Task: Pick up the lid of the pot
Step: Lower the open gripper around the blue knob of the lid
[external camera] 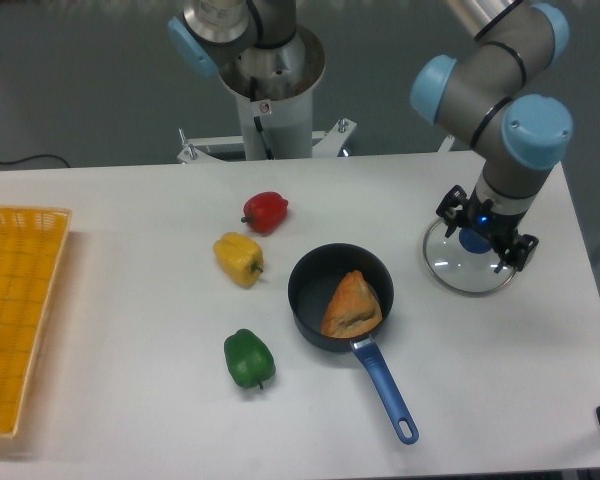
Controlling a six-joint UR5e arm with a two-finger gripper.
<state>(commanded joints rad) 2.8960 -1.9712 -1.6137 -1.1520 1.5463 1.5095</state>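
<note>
A round glass pot lid (468, 268) with a blue knob lies flat on the white table at the right. My gripper (478, 240) points straight down over the lid's middle, its open fingers well above the blue knob. The fingertips do not press on the knob. The lid still rests on the table.
A dark pot (340, 296) with a blue handle (385, 392) holds an orange wedge of food, left of the lid. Red pepper (266, 211), yellow pepper (239, 258) and green pepper (248, 359) lie further left. A yellow basket (18, 315) sits at the left edge.
</note>
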